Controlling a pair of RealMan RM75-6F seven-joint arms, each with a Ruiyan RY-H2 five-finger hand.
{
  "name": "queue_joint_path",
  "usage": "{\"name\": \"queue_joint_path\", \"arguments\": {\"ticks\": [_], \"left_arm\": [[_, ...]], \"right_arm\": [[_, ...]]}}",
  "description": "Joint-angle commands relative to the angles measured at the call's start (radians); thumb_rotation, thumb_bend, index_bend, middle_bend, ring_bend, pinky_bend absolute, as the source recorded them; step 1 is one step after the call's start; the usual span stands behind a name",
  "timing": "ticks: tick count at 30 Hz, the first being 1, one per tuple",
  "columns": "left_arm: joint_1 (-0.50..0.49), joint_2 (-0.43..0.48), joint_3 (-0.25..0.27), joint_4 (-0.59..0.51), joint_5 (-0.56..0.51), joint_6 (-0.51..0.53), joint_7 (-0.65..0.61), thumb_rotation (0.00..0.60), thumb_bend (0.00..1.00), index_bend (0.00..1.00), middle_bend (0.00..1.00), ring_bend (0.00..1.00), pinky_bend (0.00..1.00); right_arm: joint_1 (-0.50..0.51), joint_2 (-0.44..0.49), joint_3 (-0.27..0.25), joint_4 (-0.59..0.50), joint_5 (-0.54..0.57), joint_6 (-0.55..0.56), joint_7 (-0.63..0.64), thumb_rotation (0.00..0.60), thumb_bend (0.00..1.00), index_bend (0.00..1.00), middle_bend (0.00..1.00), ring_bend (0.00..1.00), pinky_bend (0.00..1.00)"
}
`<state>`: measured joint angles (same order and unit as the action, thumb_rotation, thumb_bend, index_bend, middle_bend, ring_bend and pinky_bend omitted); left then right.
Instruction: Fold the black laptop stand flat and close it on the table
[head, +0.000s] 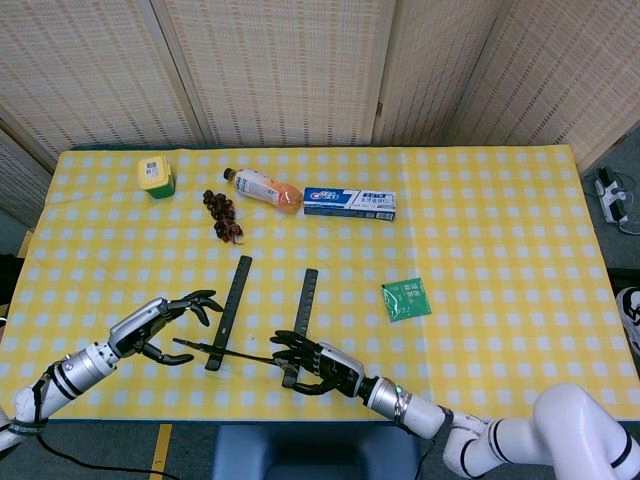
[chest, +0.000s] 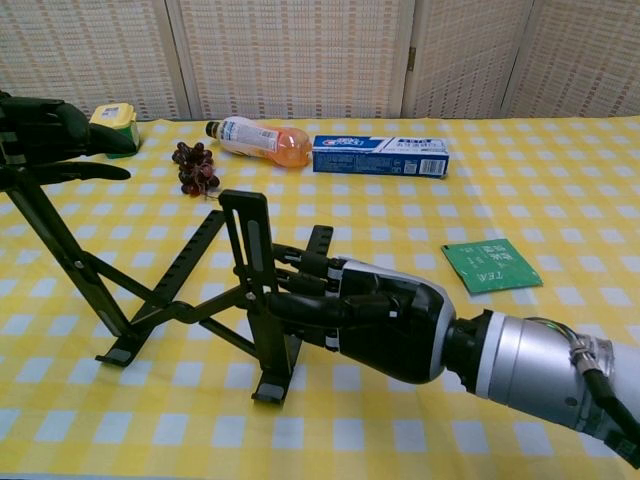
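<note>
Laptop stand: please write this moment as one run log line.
laptop stand: upright, unfolded | left hand: at its top, grip unclear | right hand: fingers against right upright | fold: not done

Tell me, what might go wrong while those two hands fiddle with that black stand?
The laptop stand is open and upright on narrow feet, so an uneven push could tip it or slide it on the cloth. The right hand has fingers against the near upright; they could get caught as the bars scissor shut. The left hand looks open at the far upright's top, so it may slip off.

Bright even indoor light, soft faint shadows, sharp focus, no glare
</note>
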<state>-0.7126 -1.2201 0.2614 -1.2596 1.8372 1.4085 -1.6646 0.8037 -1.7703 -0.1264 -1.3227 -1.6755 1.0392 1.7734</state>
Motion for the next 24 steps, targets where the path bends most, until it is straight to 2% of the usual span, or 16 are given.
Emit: {"name": "queue_joint_path", "arguments": {"ticks": [1, 8, 11, 16, 24], "left_arm": [[0.001, 0.000, -0.001, 0.001, -0.001, -0.001, -0.002, 0.600, 0.25, 0.42, 0.26, 0.06, 0.11], [0.005, -0.001, -0.004, 0.005, -0.005, -0.010, 0.004, 0.600, 0.25, 0.42, 0.26, 0.06, 0.11], [0.006, -0.002, -0.003, 0.011, -0.006, -0.022, 0.025, 0.600, 0.25, 0.38, 0.26, 0.06, 0.11], [0.010, -0.007, -0.003, 0.026, -0.023, -0.087, 0.168, 0.600, 0.25, 0.26, 0.24, 0.06, 0.11], [0.021, -0.007, -0.017, -0.002, -0.075, -0.207, 0.484, 0.600, 0.26, 0.24, 0.23, 0.06, 0.11]], "right_arm": [[-0.002, -0.004, -0.004, -0.005, 0.009, -0.010, 0.026, 0.600, 0.33, 0.07, 0.07, 0.11, 0.00], [-0.005, -0.007, -0.008, -0.020, 0.017, -0.022, 0.064, 0.600, 0.33, 0.07, 0.07, 0.11, 0.00], [-0.006, -0.004, -0.011, -0.026, 0.016, -0.025, 0.057, 0.600, 0.33, 0.07, 0.07, 0.11, 0.00], [-0.012, 0.019, 0.000, -0.042, -0.016, 0.025, -0.055, 0.600, 0.33, 0.07, 0.07, 0.11, 0.00], [-0.003, 0.122, 0.028, -0.158, -0.039, 0.066, -0.247, 0.600, 0.33, 0.07, 0.07, 0.11, 0.00]]}}
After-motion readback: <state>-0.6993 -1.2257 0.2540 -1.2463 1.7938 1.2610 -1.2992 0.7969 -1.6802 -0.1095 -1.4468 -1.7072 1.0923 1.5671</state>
